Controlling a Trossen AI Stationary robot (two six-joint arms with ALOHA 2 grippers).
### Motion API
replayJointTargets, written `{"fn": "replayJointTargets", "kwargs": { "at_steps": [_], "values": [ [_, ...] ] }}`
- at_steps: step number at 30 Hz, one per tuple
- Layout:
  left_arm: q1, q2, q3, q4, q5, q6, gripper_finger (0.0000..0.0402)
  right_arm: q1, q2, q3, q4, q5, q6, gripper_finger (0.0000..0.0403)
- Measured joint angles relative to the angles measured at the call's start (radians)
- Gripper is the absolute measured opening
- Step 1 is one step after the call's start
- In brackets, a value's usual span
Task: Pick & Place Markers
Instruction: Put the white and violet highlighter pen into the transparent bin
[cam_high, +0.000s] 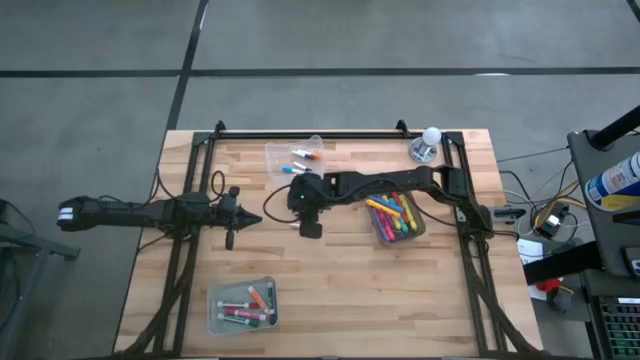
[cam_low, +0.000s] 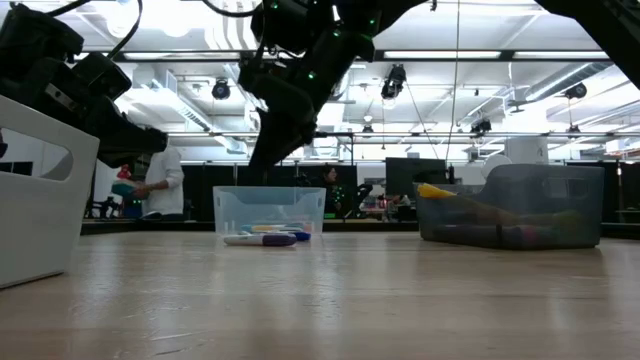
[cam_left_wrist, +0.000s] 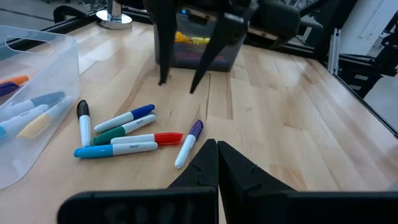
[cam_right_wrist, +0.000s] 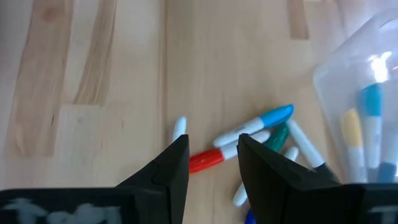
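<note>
Several loose markers (cam_left_wrist: 127, 134) lie flat on the wood in a small heap beside the clear bin (cam_left_wrist: 37, 93): blue, green, red, light blue, purple and black caps. The right wrist view shows the same markers (cam_right_wrist: 255, 127). My right gripper (cam_right_wrist: 213, 158) hangs open above this heap, fingers pointing down, with the red marker (cam_right_wrist: 208, 160) showing in the gap below. In the low view it (cam_low: 265, 165) stands well clear of the table. My left gripper (cam_left_wrist: 217, 152) is shut and hovers level at the table's left, pointing at the heap.
More markers lie in the clear bin (cam_high: 295, 157) at the far edge, in the dark bin (cam_high: 397, 217) under the right arm, and in the grey bin (cam_high: 242, 305) near the front. A white ball on a base (cam_high: 428, 142) stands at the far right.
</note>
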Motion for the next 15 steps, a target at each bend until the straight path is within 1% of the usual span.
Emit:
{"fn": "replayJointTargets", "kwargs": {
  "at_steps": [6,10,15],
  "values": [
    [0.000,0.000,0.000,0.000,0.000,0.000,0.0000,0.007,0.003,-0.035,-0.012,0.000,0.012,0.0134],
    [0.000,0.000,0.000,0.000,0.000,0.000,0.0000,0.019,0.005,-0.070,-0.004,0.003,0.020,0.0130],
    [0.000,0.000,0.000,0.000,0.000,0.000,0.0000,0.031,0.005,-0.138,0.046,0.000,0.024,0.0124]
  ]
}}
